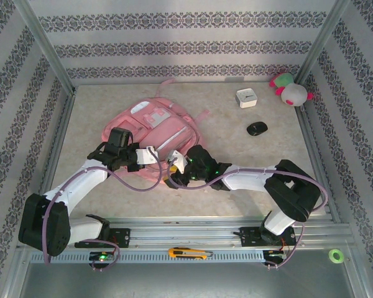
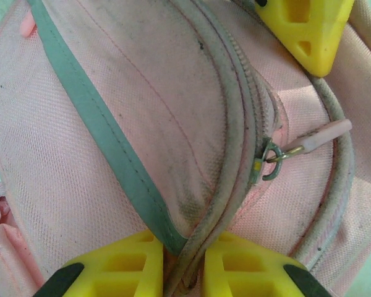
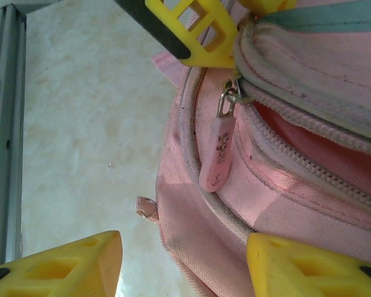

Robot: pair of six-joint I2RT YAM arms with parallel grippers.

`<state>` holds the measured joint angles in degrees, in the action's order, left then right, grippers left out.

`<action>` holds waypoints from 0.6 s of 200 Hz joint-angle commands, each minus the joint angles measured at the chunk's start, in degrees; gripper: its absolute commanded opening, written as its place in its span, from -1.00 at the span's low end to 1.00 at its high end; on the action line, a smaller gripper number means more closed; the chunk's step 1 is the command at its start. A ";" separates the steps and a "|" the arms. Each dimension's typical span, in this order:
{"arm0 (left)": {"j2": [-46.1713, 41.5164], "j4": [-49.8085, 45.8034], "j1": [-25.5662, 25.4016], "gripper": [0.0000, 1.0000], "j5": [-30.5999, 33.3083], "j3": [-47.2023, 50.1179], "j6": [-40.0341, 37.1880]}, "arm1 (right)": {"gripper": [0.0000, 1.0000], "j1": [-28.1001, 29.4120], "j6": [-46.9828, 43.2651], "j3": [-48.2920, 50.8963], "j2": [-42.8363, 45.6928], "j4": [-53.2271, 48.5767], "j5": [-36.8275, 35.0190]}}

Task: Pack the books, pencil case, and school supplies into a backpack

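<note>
The pink backpack (image 1: 150, 127) lies flat in the middle of the table. My left gripper (image 1: 150, 155) is at its near edge, shut on the grey piping and pink fabric of the backpack (image 2: 142, 93), which are pinched between the yellow fingers (image 2: 117, 263). A pink zip pull (image 2: 318, 137) hangs just beyond the grip. My right gripper (image 1: 177, 171) stands open at the backpack's near right corner. In the right wrist view its fingers (image 3: 297, 266) straddle the corner of the backpack (image 3: 284, 185), below the zip pull (image 3: 217, 154). The zip is partly open.
A white box (image 1: 246, 98), a black mouse (image 1: 257, 128) and a pink-and-green plush toy (image 1: 290, 89) sit at the back right. A yellow utility knife (image 1: 188, 252) and a green tape roll (image 1: 336, 255) lie on the front rail. Metal frame posts border the table.
</note>
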<state>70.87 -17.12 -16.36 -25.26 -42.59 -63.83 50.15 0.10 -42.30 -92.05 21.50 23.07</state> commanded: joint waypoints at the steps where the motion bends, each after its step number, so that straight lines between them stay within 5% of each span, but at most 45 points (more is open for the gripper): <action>1: -0.87 1.70 -0.18 -0.67 -5.68 -0.49 3.69 | 0.13 1.48 3.06 -1.49 0.42 9.26 1.84; 71: 0.66 -0.81 -0.20 -0.78 -14.64 -2.85 22.46 | 0.13 1.67 7.73 12.20 14.11 14.33 -8.89; 120: 0.85 -1.96 -0.97 -0.82 -16.93 -2.08 26.05 | 0.11 3.83 2.51 14.70 19.18 12.57 -15.86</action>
<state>71.77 -16.75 -16.49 -36.23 -43.81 -43.81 52.42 5.48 -27.55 -74.54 33.01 12.16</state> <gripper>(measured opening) 0.101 0.559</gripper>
